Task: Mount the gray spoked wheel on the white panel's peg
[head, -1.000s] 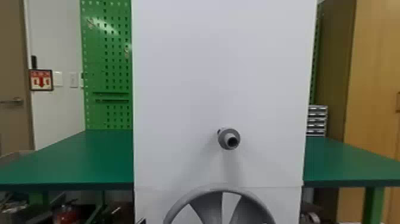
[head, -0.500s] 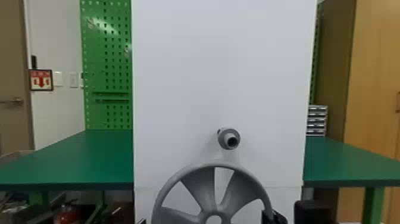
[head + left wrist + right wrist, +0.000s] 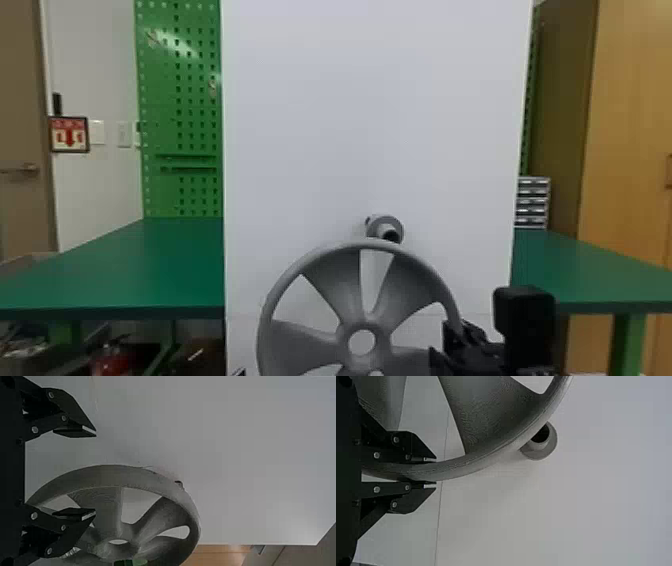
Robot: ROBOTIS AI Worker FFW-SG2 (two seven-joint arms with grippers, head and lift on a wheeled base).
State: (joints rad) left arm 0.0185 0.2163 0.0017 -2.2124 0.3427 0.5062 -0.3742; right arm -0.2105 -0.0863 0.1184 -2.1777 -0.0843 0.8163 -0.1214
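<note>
Right claw (image 3: 439,341) around wheel rim (image 3: 370,244)

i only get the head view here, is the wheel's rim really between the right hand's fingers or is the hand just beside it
Observer: It is between them. The right wrist view shows the wheel with its rim running between the fingers of the right hand, one finger on each side.
Operator: ok and the left hand, is it gripping the wheel too
Observer: No. In the left wrist view the left hand is open, its fingers wide apart and closed on nothing. One finger overlaps the wheel in that view, but I can't tell whether they touch.
</note>
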